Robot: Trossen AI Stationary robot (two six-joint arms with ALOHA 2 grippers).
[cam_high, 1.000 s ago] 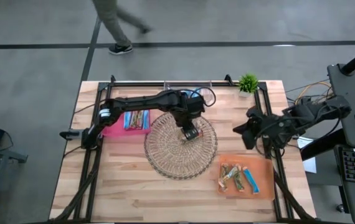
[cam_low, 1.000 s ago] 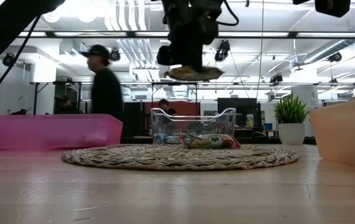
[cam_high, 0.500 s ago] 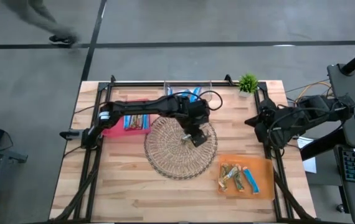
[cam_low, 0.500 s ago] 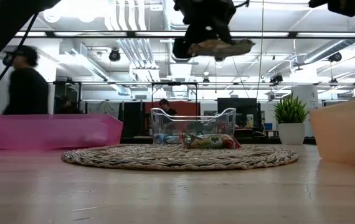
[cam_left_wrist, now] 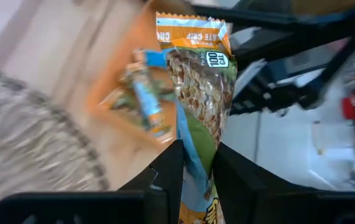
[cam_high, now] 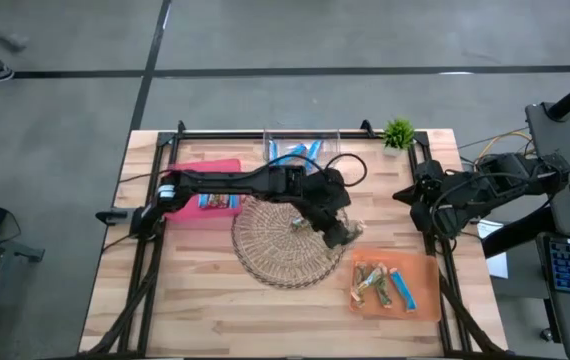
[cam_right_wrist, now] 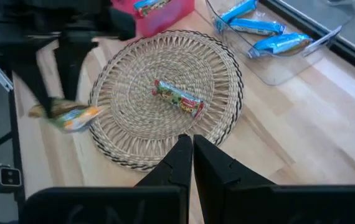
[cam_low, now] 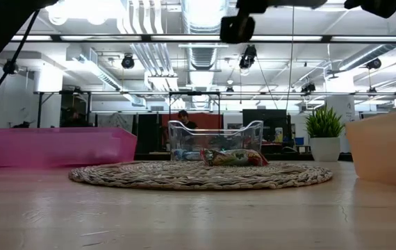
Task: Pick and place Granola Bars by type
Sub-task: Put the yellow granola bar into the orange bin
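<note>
Your left arm (cam_high: pixel 245 182) is stretching across the wicker mat (cam_high: pixel 275 250), blocking its far half. The near desk (cam_high: pixel 215 310) is lying bare. The orange tray (cam_high: pixel 420 268) is sitting open from above, while the right claw (cam_high: pixel 405 196) is waiting at the desk's right edge.

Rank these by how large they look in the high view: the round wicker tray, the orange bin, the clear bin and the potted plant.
1. Wicker tray, clearly largest.
2. Orange bin.
3. Clear bin, somewhat smaller than the orange one, partly covered by the arm.
4. Potted plant, smallest.
</note>
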